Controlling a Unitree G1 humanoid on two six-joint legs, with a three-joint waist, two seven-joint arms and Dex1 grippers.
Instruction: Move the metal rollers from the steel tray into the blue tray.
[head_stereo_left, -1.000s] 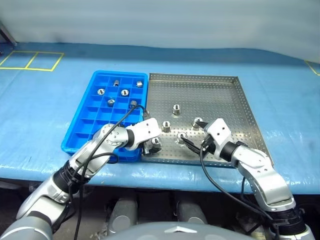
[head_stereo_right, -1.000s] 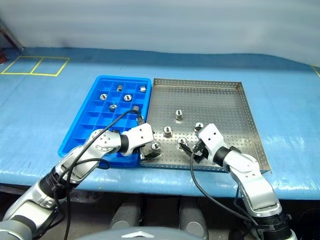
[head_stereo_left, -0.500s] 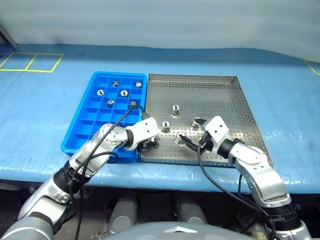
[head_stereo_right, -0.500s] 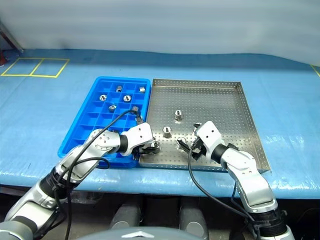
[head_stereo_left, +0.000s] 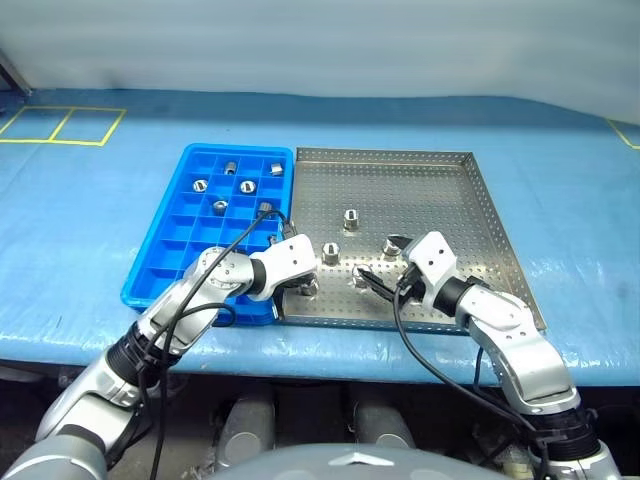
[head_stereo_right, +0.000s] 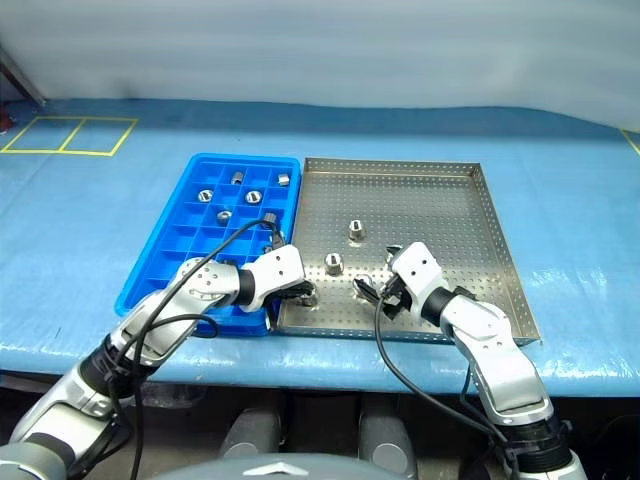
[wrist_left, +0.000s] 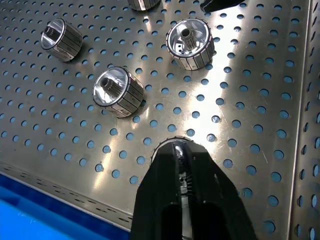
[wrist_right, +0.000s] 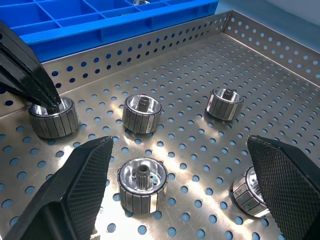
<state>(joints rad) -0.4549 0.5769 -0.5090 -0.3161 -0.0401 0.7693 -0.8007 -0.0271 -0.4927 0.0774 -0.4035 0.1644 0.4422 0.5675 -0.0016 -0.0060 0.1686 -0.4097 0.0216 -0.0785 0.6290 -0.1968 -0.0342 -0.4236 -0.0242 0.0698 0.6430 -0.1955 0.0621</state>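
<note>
Head view: the left gripper (head_stereo_left: 305, 289) sits at the near left corner of the steel tray (head_stereo_left: 455, 195), beside the blue tray (head_stereo_left: 165, 255).

Left wrist view: its fingers (wrist_left: 207, 200) are pressed together in a roller (wrist_left: 170, 146).

Right wrist view: the right gripper (wrist_right: 182, 187) is spread around another roller (wrist_right: 142, 185)

no readable text, labels or numbers

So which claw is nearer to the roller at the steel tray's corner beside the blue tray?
Left. The left claw is shut on that roller, fingertips in its top. The right claw is open, apart from it, around another roller.
</note>
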